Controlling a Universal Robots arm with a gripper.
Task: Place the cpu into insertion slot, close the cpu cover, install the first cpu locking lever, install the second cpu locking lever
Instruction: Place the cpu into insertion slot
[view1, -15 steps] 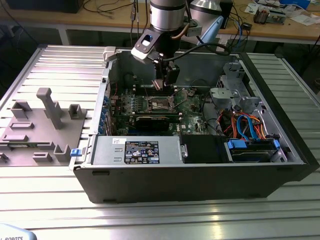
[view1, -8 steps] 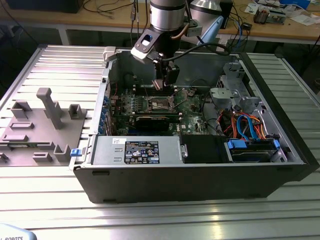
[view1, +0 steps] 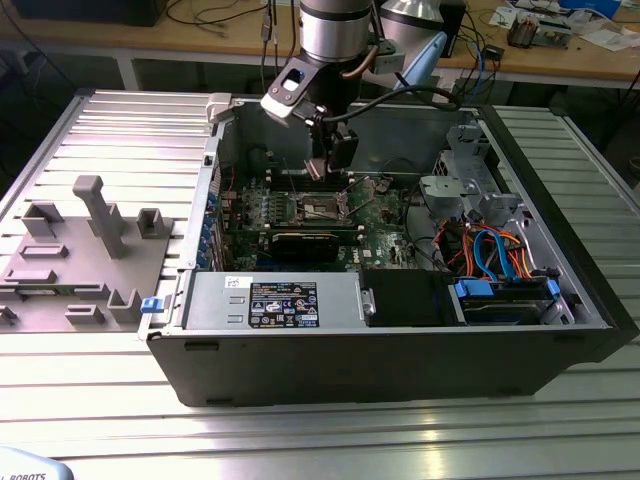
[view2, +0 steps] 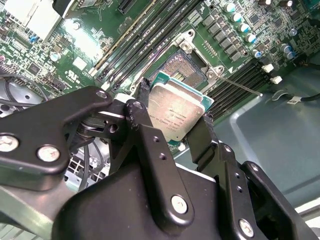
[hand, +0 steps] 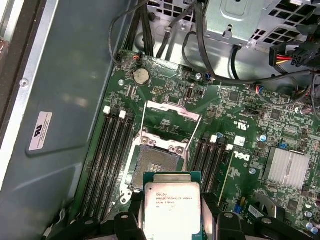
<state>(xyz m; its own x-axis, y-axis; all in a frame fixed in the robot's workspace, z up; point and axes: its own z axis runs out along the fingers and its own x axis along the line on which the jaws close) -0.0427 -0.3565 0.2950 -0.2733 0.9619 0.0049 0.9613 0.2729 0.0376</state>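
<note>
The cpu (hand: 172, 207), a flat square chip with a silvery top, is held by two opposite edges in my gripper (hand: 172, 222). It hangs above the board, a little off to one side of the insertion slot (hand: 154, 165), whose dark centre lies bare. In the second wrist view the black fingers (view2: 142, 102) clamp the cpu (view2: 176, 114) just short of the insertion slot (view2: 182, 67). The cpu cover (hand: 170, 107) is swung back open beyond the slot, with thin wire levers (hand: 144, 120) raised beside it. In the exterior view my gripper (view1: 319, 168) hovers inside the case over the insertion slot (view1: 318, 207).
Long black memory slots (hand: 107, 155) flank the socket on both sides. A finned heat sink (hand: 287, 167), cables (hand: 240, 65) and a drive cage (view1: 465, 170) crowd the case. A power supply (view1: 270, 300) fills the near side, and a grey fixture plate (view1: 75, 260) lies outside.
</note>
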